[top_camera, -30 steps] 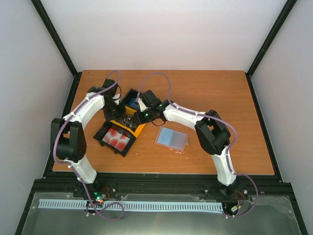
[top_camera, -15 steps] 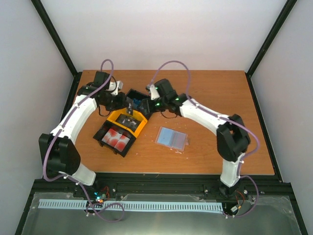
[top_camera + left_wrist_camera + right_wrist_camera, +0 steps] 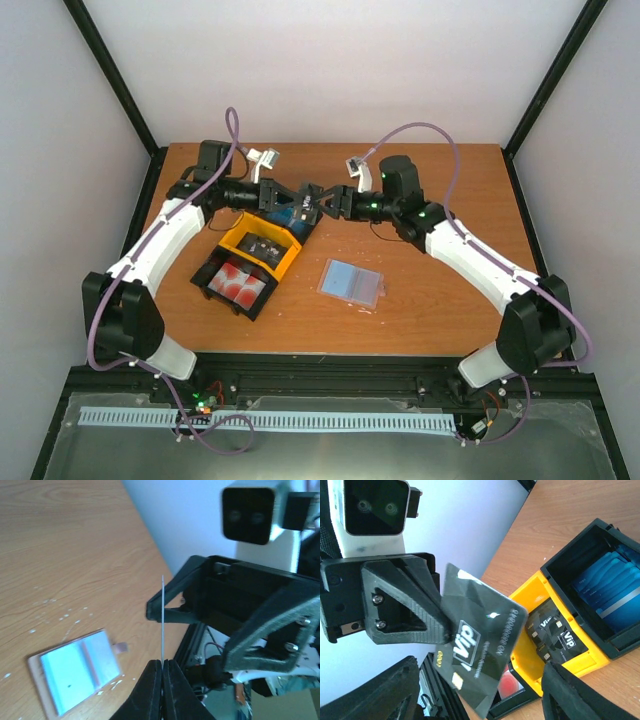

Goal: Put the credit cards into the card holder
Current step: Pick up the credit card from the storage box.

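Card (image 3: 480,645), black, pinched in left gripper (image 3: 162,666), right gripper (image 3: 318,203) spread just beside

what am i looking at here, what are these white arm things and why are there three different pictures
These are two robot arms bolted to the near edge of a wooden table. One picture looks down from above. The other two come from small cameras on each arm's wrist, so each one sees the other arm close up. On the table are a card holder, lying open, and a tray with three bins: blue cards, spare black cards and red cards. The left end effector is shut on a black card and holds it up above the tray. The right end effector faces it with its fingers open, close to the card but not gripping it.
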Motion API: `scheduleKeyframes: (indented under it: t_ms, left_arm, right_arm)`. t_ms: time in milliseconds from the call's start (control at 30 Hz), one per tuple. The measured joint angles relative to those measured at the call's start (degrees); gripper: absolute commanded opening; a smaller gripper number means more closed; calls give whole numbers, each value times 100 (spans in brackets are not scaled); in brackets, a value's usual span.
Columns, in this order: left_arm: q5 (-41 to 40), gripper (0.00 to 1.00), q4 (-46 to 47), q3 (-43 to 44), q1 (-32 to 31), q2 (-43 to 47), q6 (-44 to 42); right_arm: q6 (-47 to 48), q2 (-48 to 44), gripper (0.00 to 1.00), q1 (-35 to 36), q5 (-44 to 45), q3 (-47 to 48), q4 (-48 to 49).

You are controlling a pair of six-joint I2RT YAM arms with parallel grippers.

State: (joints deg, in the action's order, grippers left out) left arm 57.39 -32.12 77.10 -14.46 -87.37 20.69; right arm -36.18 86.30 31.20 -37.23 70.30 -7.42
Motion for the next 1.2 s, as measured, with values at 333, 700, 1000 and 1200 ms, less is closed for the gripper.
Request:
scheduleKeyframes:
  t_ms: [333,700,1000,1200]
  left_arm:
    - [1220,1,1399,-623,-17,35,1014]
    - [1574,2,1902,-870,-94,44,1521]
    - [1532,55,1867,-935,-105,92,1622]
    - [721,76,1390,-1043,-140,323,1290]
  right_arm:
    - [-920,-363,38,-4,9,-573,647]
    - [-1829,-385,10,46,-297,-1038,1786]
    - [-2024,-535,3,107,-177,-1078,1849]
    - [-1703,-1029,3,61,387,-1126,837]
